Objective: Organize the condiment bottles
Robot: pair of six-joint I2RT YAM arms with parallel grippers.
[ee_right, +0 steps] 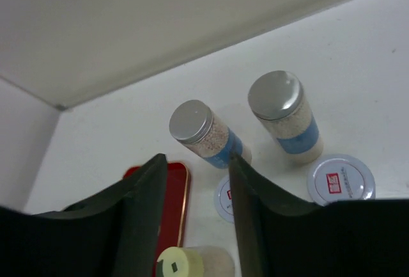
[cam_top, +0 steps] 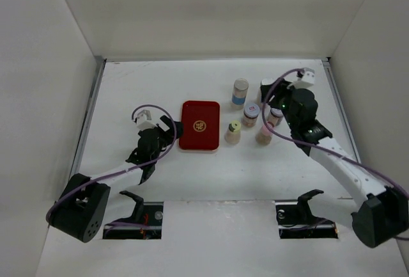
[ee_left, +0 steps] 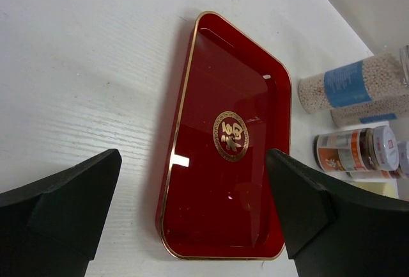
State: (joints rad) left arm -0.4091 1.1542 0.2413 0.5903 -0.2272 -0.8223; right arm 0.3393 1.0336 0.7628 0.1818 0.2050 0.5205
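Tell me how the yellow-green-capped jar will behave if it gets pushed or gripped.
The yellow-green-capped jar stands upright, so a push near its cap would probably tip it. Being cylindrical, it would likely roll once down. It looks full of beige contents, so probably fairly heavy for its size.

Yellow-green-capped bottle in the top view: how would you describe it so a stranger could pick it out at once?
Start at the red tray in the middle of the table; the condiment bottles cluster to its right. The yellow-green-capped bottle stands closest to the tray, beside the near end of its right edge. No neighbour shares that cap colour.
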